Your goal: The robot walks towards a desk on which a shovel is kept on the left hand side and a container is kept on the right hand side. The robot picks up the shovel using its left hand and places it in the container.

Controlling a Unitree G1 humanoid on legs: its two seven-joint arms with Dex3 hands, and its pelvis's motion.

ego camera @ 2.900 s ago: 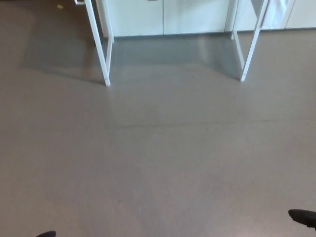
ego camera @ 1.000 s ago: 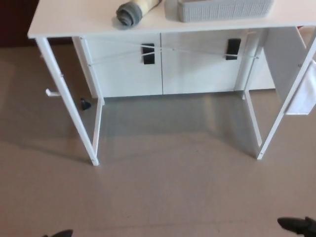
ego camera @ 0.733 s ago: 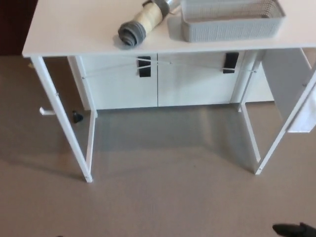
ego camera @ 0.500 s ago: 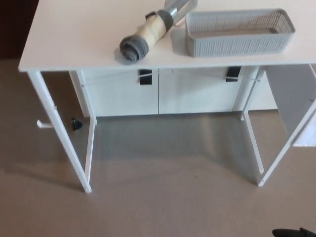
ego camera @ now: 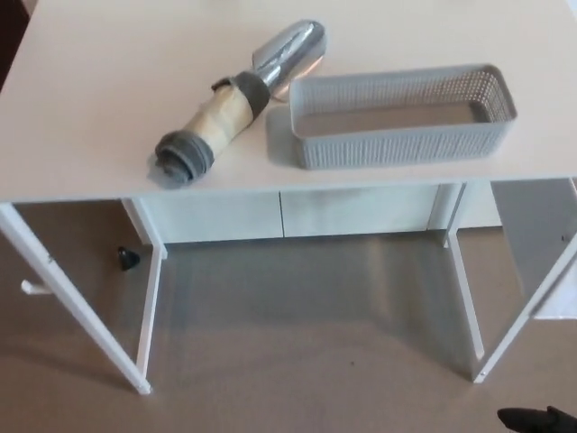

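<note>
The white desk (ego camera: 99, 135) fills the upper half of the head view, and both things of the task lie on it. The shovel (ego camera: 236, 101) lies flat on the desk top, a little left of the middle. Its shiny metal scoop points toward 1 o'clock and its thick handle, with a grey end cap, points toward 7 o'clock, to the front edge of the desk. I think it is laid like this so that the handle comes first to a hand reaching from the front left. The grey basket-like container (ego camera: 401, 115) stands just beside the scoop, at 3 o'clock from it. I cannot tell if the two are touching. The container is open at the top and seems empty, so the shovel can go in from above, and the way from one to the other is short.

Of the robot only a small dark part shows: the right hand (ego camera: 539, 419) at the bottom right corner, low over the floor and well apart from the desk. It is too small and dark to tell whether it is released or clenched. The left hand is not in view at all.

From the right hand the shovel lies far away at about 11 o'clock. The pick-up is not yet begun; the approach to the desk seems nearly complete.
</note>
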